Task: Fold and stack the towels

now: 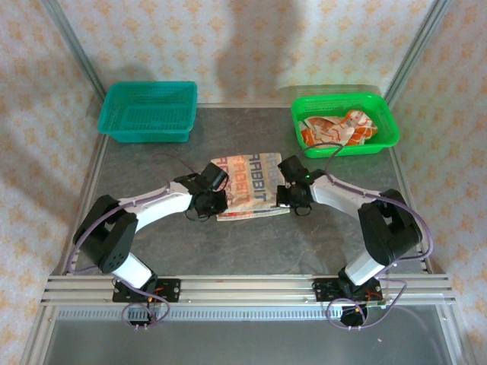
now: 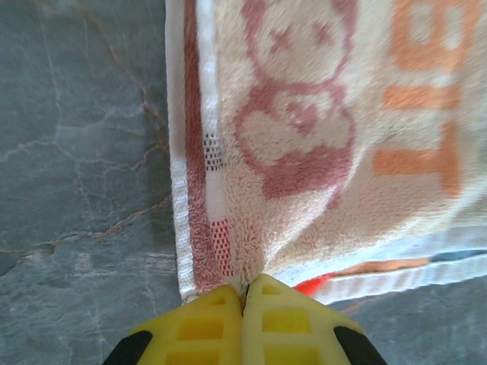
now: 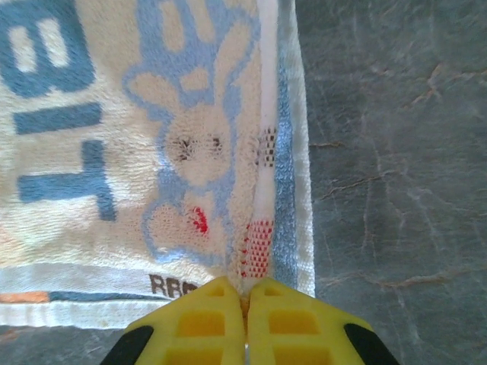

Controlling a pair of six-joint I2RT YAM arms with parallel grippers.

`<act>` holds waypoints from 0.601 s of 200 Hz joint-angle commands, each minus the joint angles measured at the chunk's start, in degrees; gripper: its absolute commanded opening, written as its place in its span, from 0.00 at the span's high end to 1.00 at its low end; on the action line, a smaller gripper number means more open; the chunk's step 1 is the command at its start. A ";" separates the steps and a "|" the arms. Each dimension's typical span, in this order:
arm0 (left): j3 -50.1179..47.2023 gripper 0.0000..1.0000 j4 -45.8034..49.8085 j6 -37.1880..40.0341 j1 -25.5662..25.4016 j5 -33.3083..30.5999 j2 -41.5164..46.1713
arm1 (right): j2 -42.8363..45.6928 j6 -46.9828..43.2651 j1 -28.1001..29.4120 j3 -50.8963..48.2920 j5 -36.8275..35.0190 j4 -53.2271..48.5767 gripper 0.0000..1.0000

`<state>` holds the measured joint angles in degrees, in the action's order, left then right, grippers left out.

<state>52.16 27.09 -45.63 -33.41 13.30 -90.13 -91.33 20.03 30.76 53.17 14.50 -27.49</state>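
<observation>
Left gripper (image 2: 245, 293) is clamped, yellow fingertips pressed together on the near left corner of the towel (image 2: 319, 137). Cloth puckers right at the tips, so it has fabric. Right gripper (image 3: 245, 287) is the same: closed on the near right corner, hem bunched between the tips. The towel lies flat on the table (image 1: 228, 251), cream side up with RABBIT lettering, running out ahead of both grippers and spanning the gap between them. A second striped hem peeks out under the top edge just beside each grip; can't tell if that is a folded layer or a curled edge.

Step in hand, my read: both near corners pinched, ready to fold the near edge over to the far edge. To do it well:
- lift both corners together and level, else the fold skews
- keep the grippers spread apart so the edge between them stays taut, no sag
- carry forward, away from the bases, and lay the corners on the far corners before letting go
- check each grip holds whatever layers are meant, not the top hem alone

More towels (image 1: 338, 131), orange and white, sit crumpled in the green basket (image 1: 384, 114), ahead and outboard of the right gripper. A teal basket (image 1: 144, 135) sits ahead and outboard of the left one.
</observation>
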 commanded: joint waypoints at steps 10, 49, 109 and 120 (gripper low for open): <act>-0.48 1.00 -0.94 -0.93 -0.44 -0.11 -0.47 | -0.61 1.13 0.45 -0.26 -1.13 -0.03 0.96; 2.42 1.00 4.04 0.39 -0.43 -1.86 2.72 | 2.93 1.35 0.44 0.40 -1.67 -2.14 0.97; 4.69 1.00 9.36 0.18 -0.52 -2.29 10.09 | 8.95 1.28 0.57 1.15 -2.20 -7.40 1.00; 4.56 1.00 10.03 -0.05 -0.53 -2.29 11.32 | 10.26 1.36 0.59 1.15 -2.45 -8.20 0.99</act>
<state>55.48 32.47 -45.43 -33.52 13.02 -81.73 -84.49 20.60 30.89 53.17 14.33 -31.53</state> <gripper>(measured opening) 0.046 0.042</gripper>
